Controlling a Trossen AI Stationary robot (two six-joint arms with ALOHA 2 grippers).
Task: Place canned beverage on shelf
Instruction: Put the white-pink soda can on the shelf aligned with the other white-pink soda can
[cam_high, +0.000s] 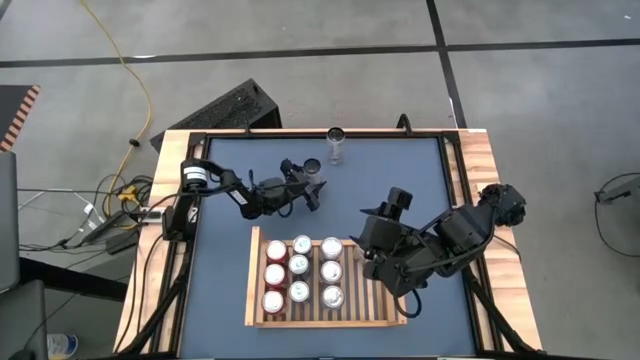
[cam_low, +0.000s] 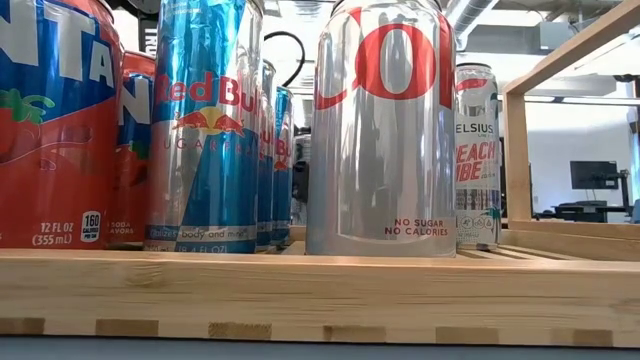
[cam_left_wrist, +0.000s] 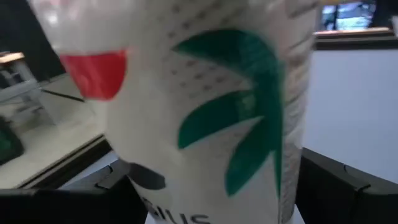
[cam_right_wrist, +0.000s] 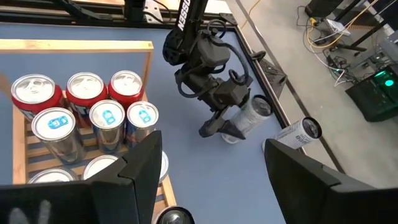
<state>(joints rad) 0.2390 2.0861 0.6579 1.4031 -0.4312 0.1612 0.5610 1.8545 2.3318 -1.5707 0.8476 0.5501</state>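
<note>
The flat light-wood shelf (cam_high: 255, 285) with a low rim lies on the blue worktop (cam_high: 220, 270), near its front edge. Ten cans stand in it, nine of them in three rows of three. Three are red cans (cam_high: 274, 274). Three are blue and silver cans (cam_high: 298, 265). Three are silver cans (cam_high: 331, 271). The right part of the shelf has one white can in it, at the back.

Two more cans are outside the shelf, so there are twelve cans in all. One is a white can with green leaves (cam_left_wrist: 205, 93). It is on the worktop behind the shelf, between the fingers of the left gripper (cam_right_wrist: 222, 129). One finger (cam_left_wrist: 339, 186) shows on each side of the can. I cannot tell if the fingers squeeze the can or only stand around it. The other is a slim white can (cam_high: 336, 145) at the far edge of the worktop, well apart from the shelf.

The right gripper (cam_right_wrist: 211, 142) hangs over the right side of the shelf, just beside the silver cans. Its two fingers are wide apart and hold nothing.
</note>
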